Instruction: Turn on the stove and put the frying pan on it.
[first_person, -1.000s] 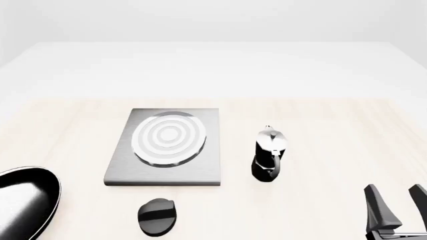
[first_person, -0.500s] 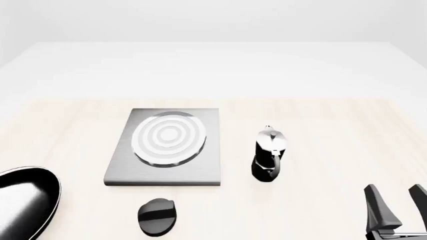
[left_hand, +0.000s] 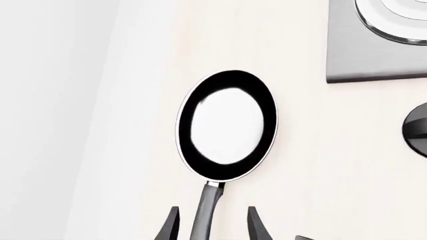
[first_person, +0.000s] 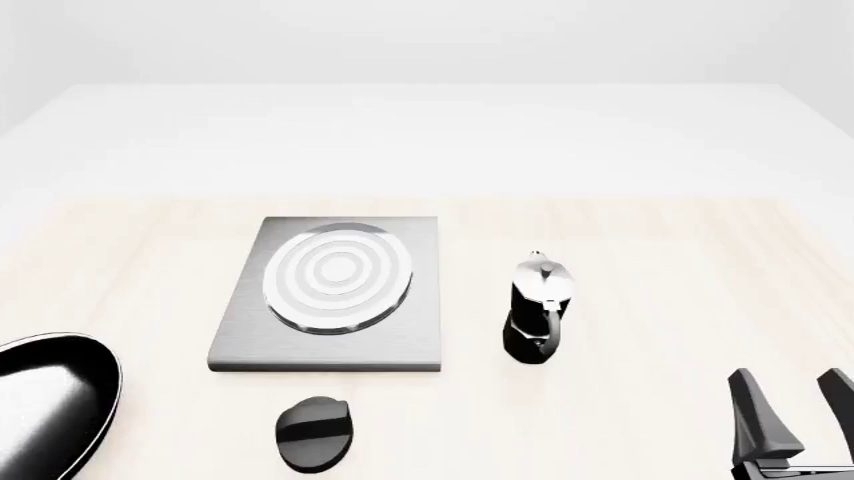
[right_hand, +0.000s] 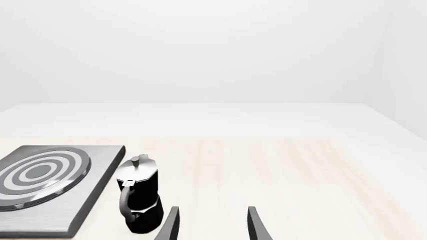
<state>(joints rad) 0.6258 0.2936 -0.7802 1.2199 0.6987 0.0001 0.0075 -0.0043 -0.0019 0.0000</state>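
The stove (first_person: 400, 340) is a grey slab with a ringed burner (first_person: 338, 275) at the table's middle left; its black oval knob (first_person: 316, 432) lies separately in front of it. The frying pan (first_person: 47, 400) lies at the front left, cut by the picture's edge. In the left wrist view the pan (left_hand: 227, 125) shows its pale inside, and its dark handle (left_hand: 207, 205) runs between the spread fingers of my left gripper (left_hand: 212, 227), which is open and not clamped on it. My right gripper (first_person: 787, 380) is open and empty at the front right.
A black-and-silver moka pot (first_person: 539, 307) stands upright to the right of the stove, between it and my right gripper; it also shows in the right wrist view (right_hand: 139, 192) next to the stove's edge (right_hand: 93, 200). The left wrist view shows the stove's corner (left_hand: 373, 55) and the knob (left_hand: 417, 127).
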